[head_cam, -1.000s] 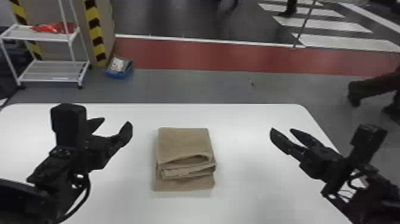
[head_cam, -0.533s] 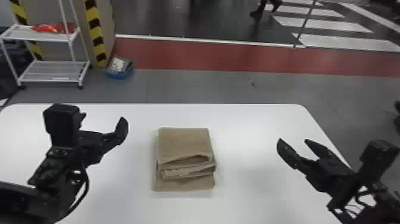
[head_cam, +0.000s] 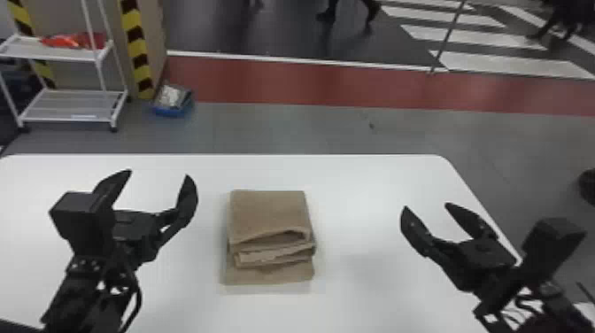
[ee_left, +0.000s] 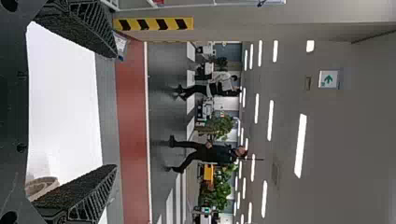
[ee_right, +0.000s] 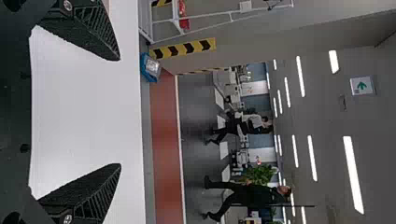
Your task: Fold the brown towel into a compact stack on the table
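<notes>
The brown towel (head_cam: pixel 271 215) lies folded into a small layered stack near the middle of the white table, with loose layers showing at its near side and a bottom layer jutting toward the robot. To its left my left gripper (head_cam: pixel 159 175) stands open, holding nothing; in the left wrist view that gripper (ee_left: pixel 116 112) has a bit of the towel (ee_left: pixel 41 186) beside one finger. My right gripper (head_cam: pixel 425 207) is open and apart from the towel, to its right; in the right wrist view the gripper (ee_right: pixel 120 112) has bare table between its fingers.
The white table (head_cam: pixel 363 186) has its far edge beyond the towel and its right edge by my right gripper. On the floor behind stand a white shelf rack (head_cam: pixel 71 106) and a blue bin (head_cam: pixel 172 104), both at the left.
Over the last second both grippers have opened wider, staying about where they were beside the towel. The towel has kept its place and shape.
</notes>
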Available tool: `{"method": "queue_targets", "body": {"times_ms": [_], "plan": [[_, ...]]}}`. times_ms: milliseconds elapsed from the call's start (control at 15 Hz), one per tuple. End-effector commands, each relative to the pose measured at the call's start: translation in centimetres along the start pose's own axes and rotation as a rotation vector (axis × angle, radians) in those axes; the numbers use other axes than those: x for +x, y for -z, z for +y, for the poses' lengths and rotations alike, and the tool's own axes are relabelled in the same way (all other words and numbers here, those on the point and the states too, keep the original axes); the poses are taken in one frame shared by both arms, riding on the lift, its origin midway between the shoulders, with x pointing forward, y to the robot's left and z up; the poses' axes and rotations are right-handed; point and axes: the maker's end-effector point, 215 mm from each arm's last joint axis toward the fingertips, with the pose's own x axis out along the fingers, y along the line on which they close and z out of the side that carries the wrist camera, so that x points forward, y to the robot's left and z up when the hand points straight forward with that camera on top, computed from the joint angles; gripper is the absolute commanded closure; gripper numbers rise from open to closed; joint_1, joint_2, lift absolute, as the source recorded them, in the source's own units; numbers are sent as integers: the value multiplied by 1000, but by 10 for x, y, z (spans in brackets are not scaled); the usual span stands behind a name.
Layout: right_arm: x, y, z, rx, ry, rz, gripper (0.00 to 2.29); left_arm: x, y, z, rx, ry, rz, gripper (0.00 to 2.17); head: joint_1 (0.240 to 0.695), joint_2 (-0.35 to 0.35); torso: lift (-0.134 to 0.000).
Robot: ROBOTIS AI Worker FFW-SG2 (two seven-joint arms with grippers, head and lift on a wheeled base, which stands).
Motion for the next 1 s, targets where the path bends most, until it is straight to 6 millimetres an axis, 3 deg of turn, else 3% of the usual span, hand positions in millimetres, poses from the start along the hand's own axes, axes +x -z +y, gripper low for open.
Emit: {"method": "queue_targets", "body": {"times_ms": [0, 333, 533, 933], "plan": [[-1, 13, 19, -4, -30, 22, 73, -5, 2, -8, 11, 11, -5, 46, 695, -176, -125], [-3, 22, 22, -26, -31, 49, 80, -20, 15, -9, 33, 35, 39, 43, 695, -156, -125], [-2, 24, 36, -49, -56, 53, 80, -26, 8, -10, 33, 39, 28, 43, 695, -151, -125], [-6, 16, 35, -89, -57, 23, 80, -25, 7, -11, 8, 46, 31, 43, 695, -142, -125]]}}
